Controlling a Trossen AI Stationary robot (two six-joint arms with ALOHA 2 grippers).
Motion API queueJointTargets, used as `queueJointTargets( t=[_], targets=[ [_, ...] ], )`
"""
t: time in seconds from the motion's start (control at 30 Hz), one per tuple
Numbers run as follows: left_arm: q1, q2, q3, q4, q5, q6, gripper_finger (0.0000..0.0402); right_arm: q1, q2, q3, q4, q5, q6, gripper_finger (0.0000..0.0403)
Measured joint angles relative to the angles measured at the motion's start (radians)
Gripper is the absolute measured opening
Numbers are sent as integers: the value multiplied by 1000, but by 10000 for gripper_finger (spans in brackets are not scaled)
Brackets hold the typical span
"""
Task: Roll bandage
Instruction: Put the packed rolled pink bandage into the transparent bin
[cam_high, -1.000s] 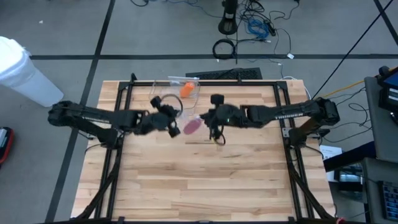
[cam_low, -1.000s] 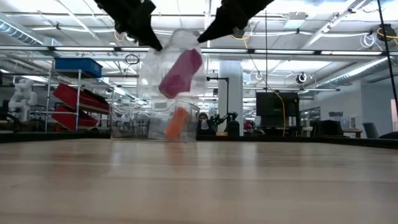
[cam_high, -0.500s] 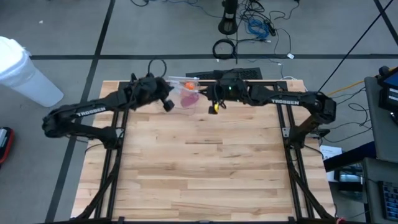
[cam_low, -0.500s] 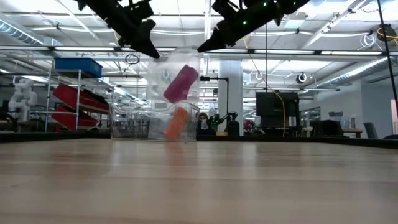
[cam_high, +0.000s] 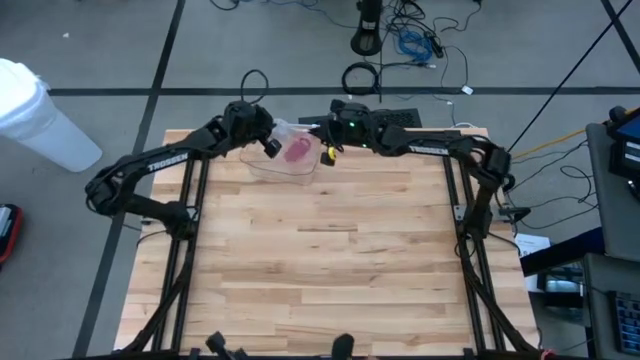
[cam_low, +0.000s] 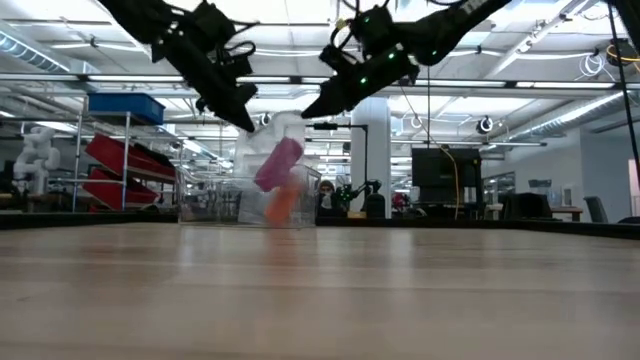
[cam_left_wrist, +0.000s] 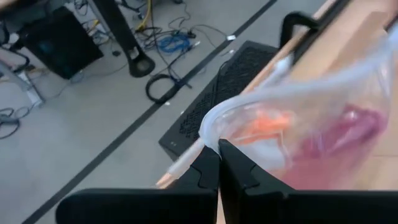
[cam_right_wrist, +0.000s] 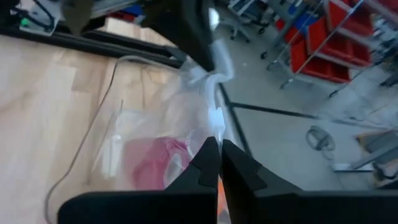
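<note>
- Reaching in from the upper left of the high view, the left gripper (cam_high: 268, 141) is seen at the far table edge — its jaws are pinched tight on the left rim of a clear plastic bag (cam_high: 290, 160).
- Hanging in the upper middle of the frame, the bag is held between both arms; a pink rolled bandage (cam_high: 298, 151) is carried inside it, above an orange roll (cam_low: 281, 204) seen behind in the low view.
- Coming from the upper right, the right gripper (cam_high: 327, 143) is clamped on the bag's right rim — jaws closed on the plastic.
- The wooden table (cam_high: 330, 260) is spread below.
</note>
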Motion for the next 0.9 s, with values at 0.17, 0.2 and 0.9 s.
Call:
queueJointTargets(
  t=[0.17, 0.2, 0.9],
  targets=[
    [60, 67, 0, 69, 7, 24, 0, -23, 88, 67, -27, -32, 34, 0],
    [73, 78, 0, 72, 10, 25, 0, -26, 99, 73, -30, -32, 35, 0],
    [154, 177, 0, 79, 208, -1, 9, -86, 117, 75, -141, -16, 123, 30]
  ],
)
